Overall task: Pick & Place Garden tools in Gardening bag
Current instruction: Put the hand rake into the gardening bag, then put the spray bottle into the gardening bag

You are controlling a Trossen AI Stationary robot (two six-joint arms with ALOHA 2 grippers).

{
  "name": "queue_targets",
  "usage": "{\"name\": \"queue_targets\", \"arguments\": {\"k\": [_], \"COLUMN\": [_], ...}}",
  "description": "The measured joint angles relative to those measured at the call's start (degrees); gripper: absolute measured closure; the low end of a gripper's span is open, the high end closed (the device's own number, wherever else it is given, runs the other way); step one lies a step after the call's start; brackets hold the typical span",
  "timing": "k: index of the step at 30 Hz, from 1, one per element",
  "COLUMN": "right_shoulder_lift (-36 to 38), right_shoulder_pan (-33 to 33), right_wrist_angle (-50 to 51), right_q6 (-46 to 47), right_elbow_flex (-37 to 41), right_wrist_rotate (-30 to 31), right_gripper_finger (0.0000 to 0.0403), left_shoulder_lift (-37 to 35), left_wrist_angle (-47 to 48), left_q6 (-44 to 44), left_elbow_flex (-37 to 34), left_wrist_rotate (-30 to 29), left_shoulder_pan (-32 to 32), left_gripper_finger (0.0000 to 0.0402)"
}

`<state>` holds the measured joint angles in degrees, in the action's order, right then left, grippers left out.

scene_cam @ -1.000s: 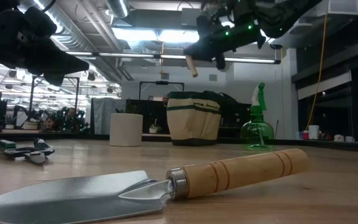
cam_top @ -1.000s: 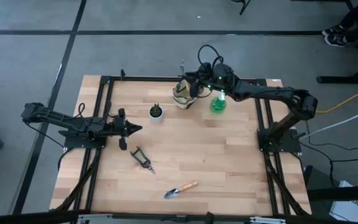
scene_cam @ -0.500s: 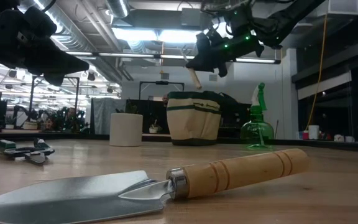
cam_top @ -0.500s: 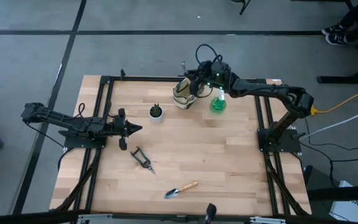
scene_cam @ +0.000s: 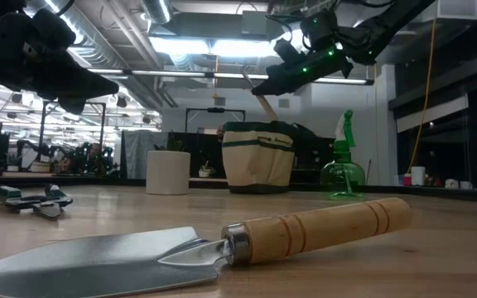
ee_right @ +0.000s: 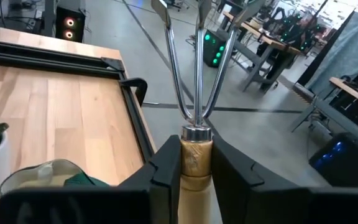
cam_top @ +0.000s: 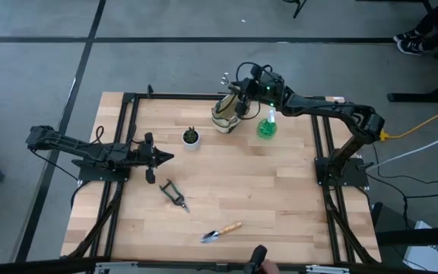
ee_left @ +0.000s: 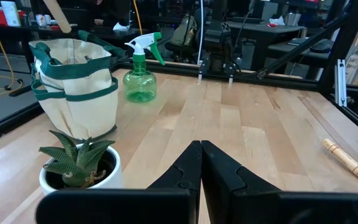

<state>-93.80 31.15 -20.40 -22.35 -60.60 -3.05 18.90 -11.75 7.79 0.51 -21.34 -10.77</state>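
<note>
At the left of the desk (cam_top: 280,183) the left claw (cam_top: 166,157) waits low over the wood, its two fingers pressed together with nothing between them, as the left wrist view shows. Just ahead of it lie the green-handled pruning shears (cam_top: 173,194), and nearer the front edge the wooden-handled trowel (cam_top: 220,231), both untouched. Between the left claw and the bag stands the small potted plant (cam_top: 192,137), which is no part of the job.

Further right, at the back of the desk, sits the gardening bag (cam_top: 224,116), upright with its mouth open. The right claw (cam_top: 243,97) hangs above it, clamped on the pale handle of the fork tool (ee_right: 196,155); in the right wrist view the three metal tines point away from the claw, so the handle end goes down first. In the low view the handle (scene_cam: 265,106) slants toward the bag's rim, its tip close above the opening, though I cannot tell for certain whether it is already inside. The green spray bottle (cam_top: 267,127) stands just beside the bag on its right.

The risks from here, as I judge them: the slanted handle could catch the soft rim and fold or tip the bag rather than slide in; a release too high could let the tool bounce out; and the arm passing low could knock the spray bottle over.
</note>
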Motion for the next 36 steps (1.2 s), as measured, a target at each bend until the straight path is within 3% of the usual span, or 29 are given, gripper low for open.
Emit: {"name": "queue_targets", "arguments": {"k": [9, 14, 26, 36], "right_shoulder_lift": [0.02, 0.21, 7.56, 14.68], "right_shoulder_pan": [-0.88, -0.97, -4.34, -11.00], "right_wrist_angle": [-0.02, -1.09, -2.18, 13.73], "right_q6": [1.50, 10.60, 18.91, 29.27], "right_elbow_flex": [0.00, 0.02, 0.04, 0.02], "right_wrist_rotate": [-0.15, -0.15, -2.27, -8.06], "right_gripper_finger": [0.0250, 0.0222, 0.0213, 0.0213], "left_shoulder_lift": [0.00, -0.02, 0.00, -0.01], "left_wrist_angle": [-0.02, 0.00, 0.00, 0.00], "left_q6": [0.00, 0.00, 0.00, 0.00], "left_elbow_flex": [-0.02, 0.00, -0.01, -0.01], "left_wrist_rotate": [0.00, 0.00, 0.00, 0.00], "left_shoulder_pan": [0.00, -0.02, -0.01, -0.01], "left_gripper_finger": [0.0398, 0.0398, 0.0398, 0.0398]}}
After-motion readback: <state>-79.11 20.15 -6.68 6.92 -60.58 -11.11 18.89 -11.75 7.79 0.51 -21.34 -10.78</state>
